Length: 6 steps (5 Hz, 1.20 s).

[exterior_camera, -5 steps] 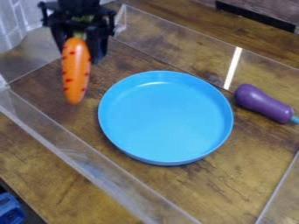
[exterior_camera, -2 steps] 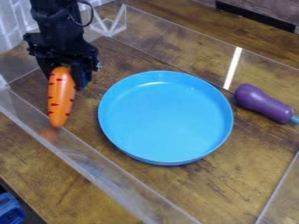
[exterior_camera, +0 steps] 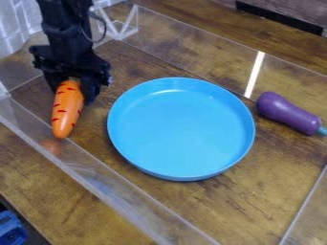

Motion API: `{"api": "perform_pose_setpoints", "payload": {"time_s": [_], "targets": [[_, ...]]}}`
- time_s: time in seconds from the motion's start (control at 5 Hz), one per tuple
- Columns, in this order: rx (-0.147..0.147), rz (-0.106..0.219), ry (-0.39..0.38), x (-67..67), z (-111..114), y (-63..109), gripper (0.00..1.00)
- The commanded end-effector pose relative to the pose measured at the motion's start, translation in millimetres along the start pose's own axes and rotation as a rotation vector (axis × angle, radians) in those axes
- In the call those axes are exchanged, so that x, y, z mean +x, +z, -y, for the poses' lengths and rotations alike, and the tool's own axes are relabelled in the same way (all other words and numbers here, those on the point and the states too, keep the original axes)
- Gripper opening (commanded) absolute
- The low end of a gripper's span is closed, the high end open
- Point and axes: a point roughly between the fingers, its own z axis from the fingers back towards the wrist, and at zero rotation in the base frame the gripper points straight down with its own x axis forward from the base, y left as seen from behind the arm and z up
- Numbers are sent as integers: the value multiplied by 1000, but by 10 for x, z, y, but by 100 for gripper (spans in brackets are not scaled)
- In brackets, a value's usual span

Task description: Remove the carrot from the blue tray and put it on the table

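Note:
The orange carrot (exterior_camera: 65, 109) hangs point-down from my gripper (exterior_camera: 71, 84), which is shut on its upper end; the leafy stub is hidden between the black fingers. The carrot's tip sits at or just above the wooden table (exterior_camera: 179, 206), left of the blue tray (exterior_camera: 182, 128). I cannot tell whether the tip touches the wood. The tray is bare inside and lies about a carrot's width to the right of the gripper.
A purple eggplant (exterior_camera: 290, 112) lies on the table right of the tray. Clear acrylic walls (exterior_camera: 76, 167) run along the near-left edge, close beside the carrot, and along the right side.
The gripper has carried the carrot down and to the left, from high above the table to just at its surface. The tray and the eggplant have not moved.

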Motion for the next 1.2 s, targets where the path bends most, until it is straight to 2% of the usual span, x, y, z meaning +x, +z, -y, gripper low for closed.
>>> {"api": "perform_pose_setpoints", "payload": {"time_s": [0.0, 0.2, 0.4, 0.8, 1.0], "targets": [[9, 62, -39, 81, 49, -30, 0], [18, 68, -70, 53, 63, -129, 0], [16, 67, -90, 39, 76, -154, 0], [22, 61, -56, 30, 3, -214, 0], [30, 55, -48, 60, 49, -228, 100]]}}
